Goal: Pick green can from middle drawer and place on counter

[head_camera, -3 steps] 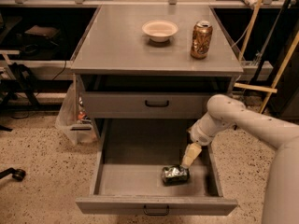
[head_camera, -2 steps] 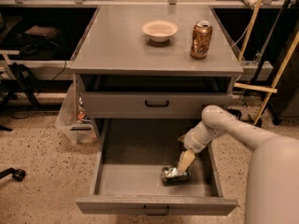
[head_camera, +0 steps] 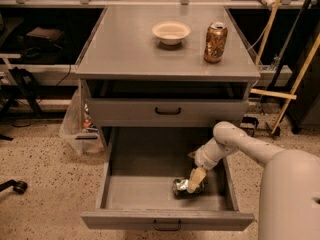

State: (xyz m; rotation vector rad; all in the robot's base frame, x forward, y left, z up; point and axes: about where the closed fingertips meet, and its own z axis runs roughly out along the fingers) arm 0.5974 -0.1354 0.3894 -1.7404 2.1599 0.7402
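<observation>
Now the tool (head_camera: 196, 178) is low inside the open middle drawer (head_camera: 145, 194), right side, touching the green can (head_camera: 183, 187) from above. The can lies on the drawer floor, near the front-right corner. The tool is spread, not pinching it. On the table (head_camera: 125, 44) stand a white bowl (head_camera: 171, 32) & a brown-gold can (head_camera: 215, 42), near each other, not touching.

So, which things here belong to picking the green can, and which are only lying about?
For the job:
- small dented shiny green can, lying in the drawer
- wide grey metal middle drawer, pulled open
- flat matte grey counter
- gripper, low in that drawer at the can

Only lying about:
- pale round bowl, on the counter
- taller brown-gold can, upright on the counter
</observation>
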